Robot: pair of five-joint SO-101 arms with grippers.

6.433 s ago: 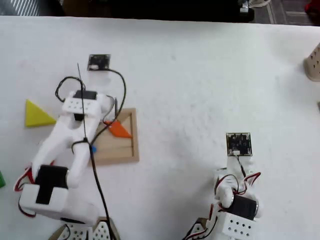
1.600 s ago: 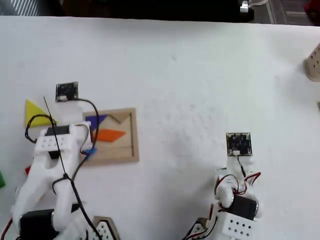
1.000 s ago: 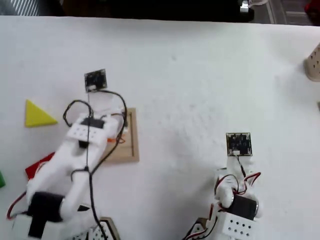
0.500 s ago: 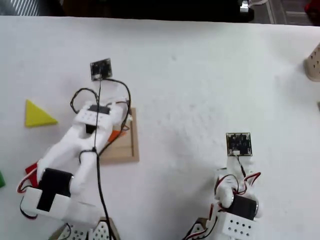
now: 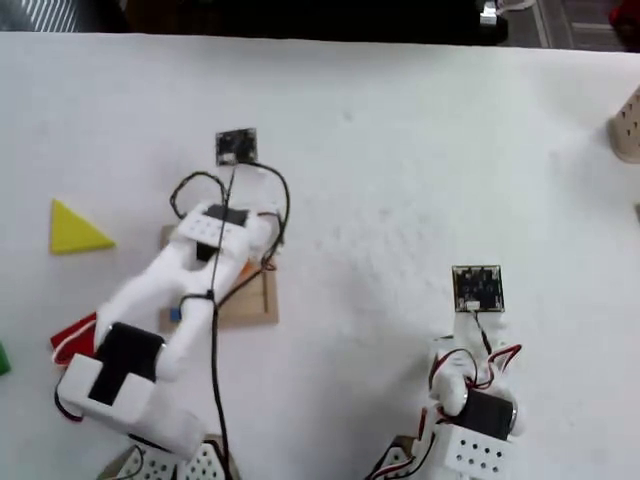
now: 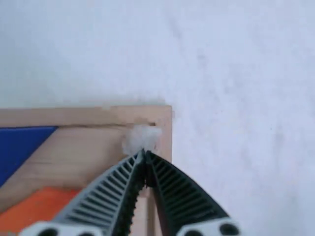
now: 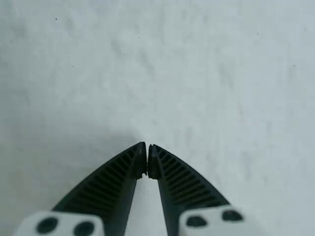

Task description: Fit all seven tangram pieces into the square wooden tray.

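The left gripper [image 6: 144, 158], jaws pressed together and empty, hangs over an inner corner of the square wooden tray [image 6: 88, 116], which lies toward the table's [image 5: 400, 130] left edge. A blue piece [image 6: 19, 147] and an orange piece [image 6: 39, 206] lie inside it. A yellow triangle [image 5: 75, 228] and a red piece [image 5: 78, 330] sit outside, nearer that edge. The right gripper [image 7: 147, 164], jaws also pressed together, is over bare table.

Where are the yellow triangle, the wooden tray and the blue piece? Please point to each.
yellow triangle [image 5: 75, 229]: high view, middle of its top face.
wooden tray [image 6: 88, 116]: left wrist view, on its raised rim.
blue piece [image 6: 19, 145]: left wrist view, on its flat top face.
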